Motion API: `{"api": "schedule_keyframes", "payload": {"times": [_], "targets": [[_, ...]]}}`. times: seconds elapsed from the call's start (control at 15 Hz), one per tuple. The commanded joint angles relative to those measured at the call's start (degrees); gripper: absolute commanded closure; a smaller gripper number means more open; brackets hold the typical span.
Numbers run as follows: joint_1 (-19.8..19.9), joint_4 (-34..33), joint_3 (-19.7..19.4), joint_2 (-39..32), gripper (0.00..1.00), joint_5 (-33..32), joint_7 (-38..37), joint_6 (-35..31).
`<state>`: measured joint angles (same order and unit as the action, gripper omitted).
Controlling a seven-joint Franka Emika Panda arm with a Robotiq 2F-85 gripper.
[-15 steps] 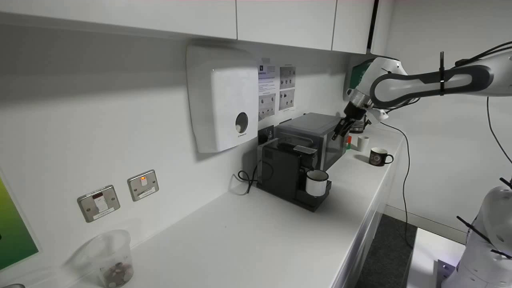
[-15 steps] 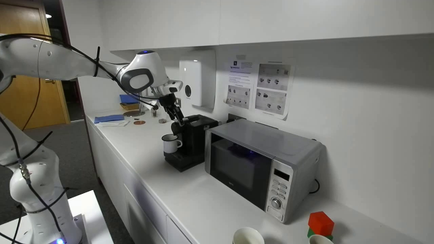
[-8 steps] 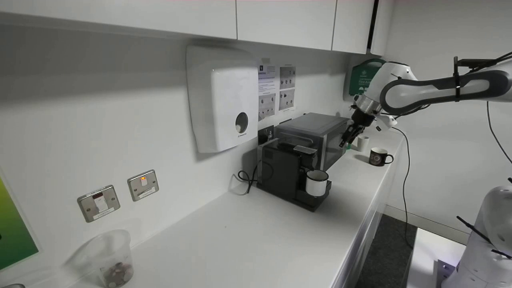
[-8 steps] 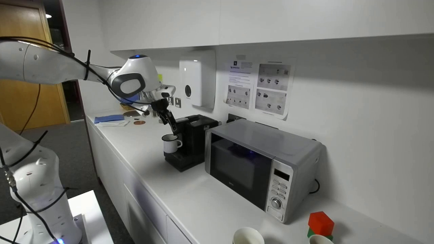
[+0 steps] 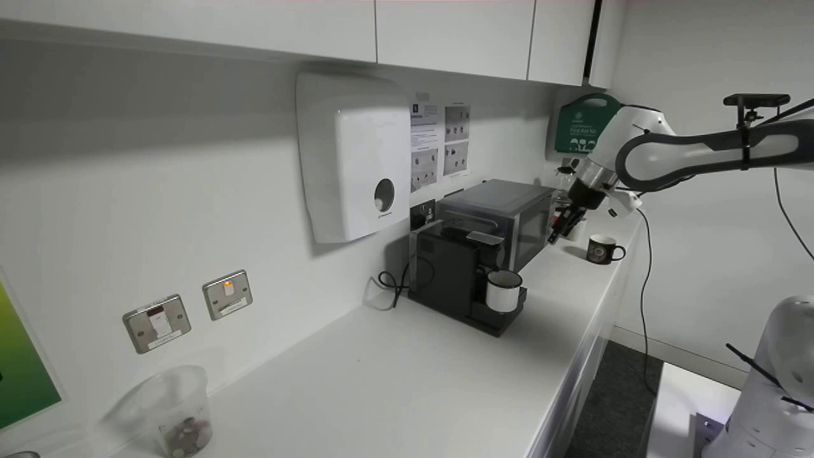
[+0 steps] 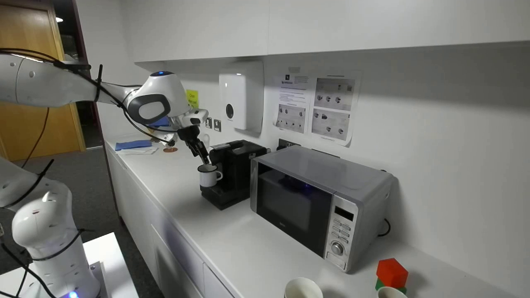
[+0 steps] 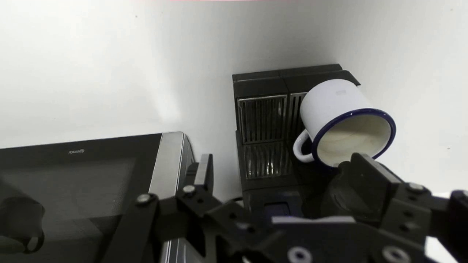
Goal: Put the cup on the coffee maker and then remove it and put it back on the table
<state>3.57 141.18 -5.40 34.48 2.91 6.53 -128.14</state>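
- Standing upright, the white cylindrical blue-rimmed cup is borne by the boxy black coffee maker.
- The black two-fingered gripper is held nearby, spread wide.

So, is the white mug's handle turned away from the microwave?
No, in the wrist view the handle of the white mug sticks out on the side toward the microwave.

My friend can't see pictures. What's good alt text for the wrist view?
A white, blue-rimmed cup stands on the base of a black coffee maker; the robot's open gripper spans the bottom, part of a microwave at left.
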Motion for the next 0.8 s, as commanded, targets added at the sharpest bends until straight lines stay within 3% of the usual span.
{"api": "schedule_keyframes", "payload": {"times": [0.0, 0.73], "targets": [[-0.3, 0.0, -0.2, 0.1, 0.0, -0.2, -0.2, 0.1], [1.0, -0.5, 0.5, -0.5, 0.0, -0.7, -3.5, 1.0]]}}
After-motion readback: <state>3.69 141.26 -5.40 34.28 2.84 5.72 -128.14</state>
